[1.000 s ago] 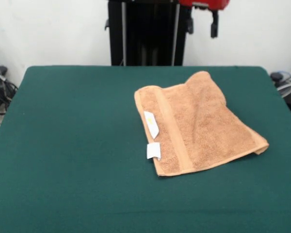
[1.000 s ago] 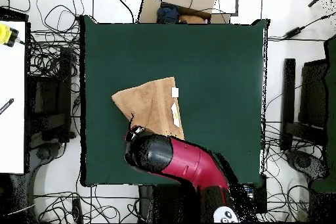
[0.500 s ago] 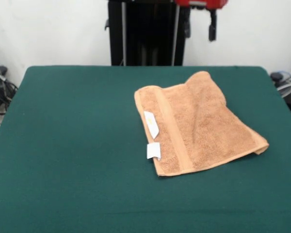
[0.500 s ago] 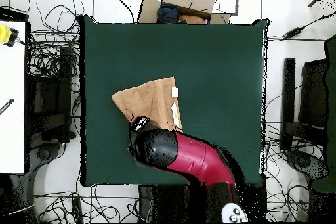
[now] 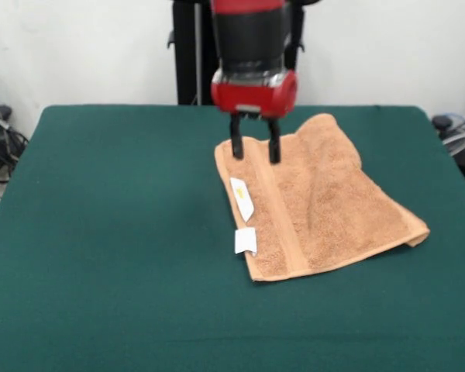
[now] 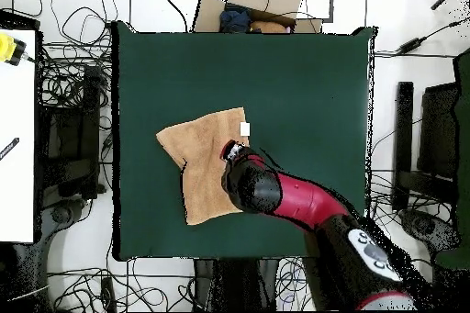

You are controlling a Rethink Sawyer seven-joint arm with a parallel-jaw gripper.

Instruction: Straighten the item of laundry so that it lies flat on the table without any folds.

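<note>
Gripper fingers spread, hanging over the far end of the tan towel near its border band; I see the towel folded, right of centre on the green tabletop.

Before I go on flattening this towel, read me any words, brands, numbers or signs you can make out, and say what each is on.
No text can be read in either view.
Upper white label on the towel: a faint yellowish mark, too blurred to read.
Lower white label at the towel's edge: looks blank or too small to tell.
Gripper and green table: no markings visible.
</note>
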